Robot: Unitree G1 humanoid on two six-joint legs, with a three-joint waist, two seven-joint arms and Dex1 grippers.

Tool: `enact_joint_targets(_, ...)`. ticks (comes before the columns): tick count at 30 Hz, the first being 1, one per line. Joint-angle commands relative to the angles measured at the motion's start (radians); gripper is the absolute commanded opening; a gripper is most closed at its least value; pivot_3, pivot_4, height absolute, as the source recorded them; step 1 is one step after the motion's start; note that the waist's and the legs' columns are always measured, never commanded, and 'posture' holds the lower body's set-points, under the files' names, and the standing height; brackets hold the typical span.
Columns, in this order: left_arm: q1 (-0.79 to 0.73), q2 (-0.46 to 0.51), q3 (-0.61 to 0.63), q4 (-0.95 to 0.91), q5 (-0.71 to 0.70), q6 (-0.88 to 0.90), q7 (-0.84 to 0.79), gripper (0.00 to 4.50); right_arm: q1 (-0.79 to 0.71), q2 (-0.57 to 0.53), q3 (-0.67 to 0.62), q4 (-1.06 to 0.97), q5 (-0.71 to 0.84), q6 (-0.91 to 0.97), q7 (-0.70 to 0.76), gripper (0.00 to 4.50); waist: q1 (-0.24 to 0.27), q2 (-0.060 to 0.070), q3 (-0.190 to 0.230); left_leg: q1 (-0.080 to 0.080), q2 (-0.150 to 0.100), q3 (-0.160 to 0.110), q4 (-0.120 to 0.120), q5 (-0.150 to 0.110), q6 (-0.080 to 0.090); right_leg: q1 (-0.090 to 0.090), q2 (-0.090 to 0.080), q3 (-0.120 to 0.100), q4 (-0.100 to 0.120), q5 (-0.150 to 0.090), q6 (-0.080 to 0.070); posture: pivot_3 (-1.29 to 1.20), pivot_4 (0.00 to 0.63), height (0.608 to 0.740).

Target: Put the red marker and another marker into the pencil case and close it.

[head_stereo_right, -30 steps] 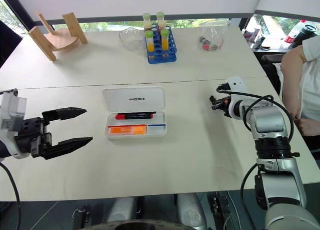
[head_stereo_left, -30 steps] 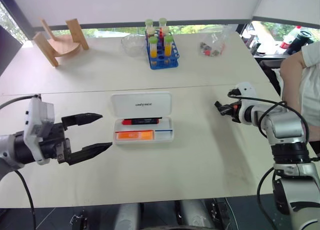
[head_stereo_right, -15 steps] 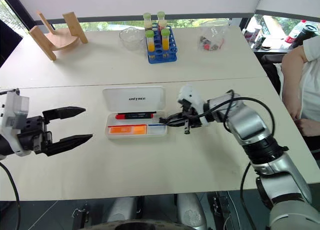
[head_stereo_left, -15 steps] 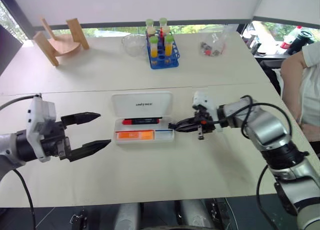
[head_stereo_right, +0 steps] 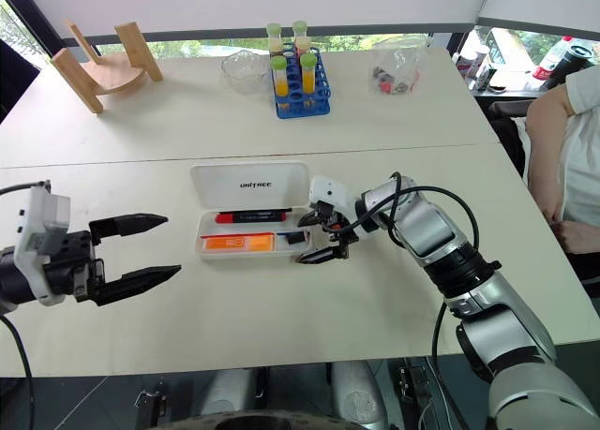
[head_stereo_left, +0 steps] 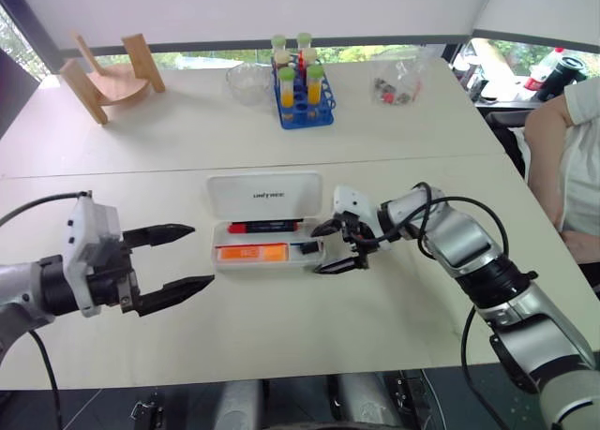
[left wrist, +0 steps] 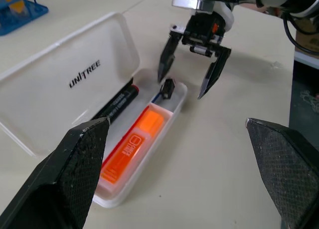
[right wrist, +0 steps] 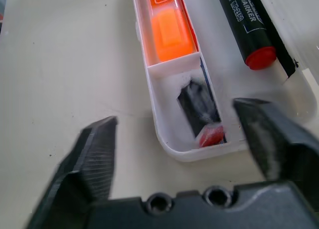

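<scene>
At case (head_stereo_left: 265, 198) right end, my right end effector (head_stereo_left: 336, 245) just released, dropping small black-red piece (right wrist: 202, 112) inside; both markers in, lid open. Left end effector (head_stereo_left: 178, 259) spread, empty.

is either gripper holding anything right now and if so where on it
Nothing is held. The right gripper is open beside the pencil case, a small black-and-red piece lying loose inside; the left gripper is open, empty.

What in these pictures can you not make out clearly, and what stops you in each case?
- Clear bag: contents too small, head views.
- Small black-and-red piece in the pencil case: blurred, right wrist view.
- Person: cut off by the head views' edge.
- Red marker: partly hidden behind the left pincer's finger, left wrist view.
</scene>
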Motion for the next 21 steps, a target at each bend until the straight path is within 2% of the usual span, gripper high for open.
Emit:
enact_joint_targets(1, -0.005, 0.015, 0.037, -0.013, -0.012, 0.006, 0.005, 4.5, -0.03, 0.002, -0.031, -0.041, 0.019, 0.014, 0.015, 4.43, 0.0, 0.0, 0.0, 0.0, 0.0, 0.0, 0.0, 0.0, 0.0, 0.0, 0.0, 0.0, 0.0, 0.0, 0.0, 0.0, 0.15, 0.74)
enact_joint_targets(5, -0.013, 0.02, 0.032, 0.002, -0.002, 0.008, 0.007, 4.5, -0.029, -0.007, -0.05, -0.081, 0.035, 0.038, 0.022, 4.43, 0.001, 0.0, 0.0, 0.0, 0.0, 0.0, 0.0, 0.0, 0.0, 0.0, 0.0, 0.0, 0.0, 0.0, 0.0, 0.0, 0.15, 0.74)
enact_joint_targets(9, -0.012, 0.015, 0.041, 0.042, 0.017, -0.003, 0.004, 4.5, -0.034, -0.033, -0.141, -0.138, 0.105, 0.106, 0.018, 4.43, 0.001, 0.0, 0.0, 0.0, 0.0, 0.0, 0.0, 0.0, 0.0, 0.0, 0.0, 0.0, 0.0, 0.0, 0.0, 0.0, 0.15, 0.74)
enact_joint_targets(12, -0.022, 0.024, 0.053, 0.122, 0.068, -0.035, -0.013, 3.65, -0.033, -0.087, -0.267, -0.188, 0.188, 0.16, 0.021, 4.5, 0.004, 0.0, 0.0, 0.0, -0.001, 0.0, 0.0, 0.0, 0.0, 0.0, -0.001, 0.0, 0.0, 0.0, 0.0, 0.0, 0.15, 0.74)
enact_joint_targets(14, -0.045, 0.029, 0.042, 0.187, 0.098, -0.062, -0.033, 2.63, -0.019, -0.132, -0.321, -0.22, 0.222, 0.176, 0.024, 4.5, 0.005, 0.0, 0.0, 0.0, -0.001, 0.0, 0.0, 0.0, 0.0, 0.0, 0.0, 0.0, 0.0, 0.0, 0.0, 0.0, 0.15, 0.74)
enact_joint_targets(19, -0.246, 0.008, -0.123, 0.487, 0.245, -0.214, -0.091, 0.14, 0.03, -0.208, -0.438, -0.298, 0.31, 0.192, 0.023, 4.5, 0.007, 0.0, 0.0, 0.0, 0.0, 0.0, 0.0, 0.0, 0.0, 0.0, 0.0, -0.001, 0.0, 0.0, 0.0, 0.0, 0.15, 0.74)
enact_joint_targets(21, -0.359, -0.017, -0.198, 0.615, 0.288, -0.256, -0.118, 0.05, 0.039, -0.208, -0.459, -0.323, 0.346, 0.213, 0.009, 4.5, 0.006, 0.0, 0.0, 0.0, -0.001, 0.001, 0.0, 0.0, 0.0, 0.001, 0.0, -0.001, 0.0, 0.0, 0.0, 0.0, 0.15, 0.74)
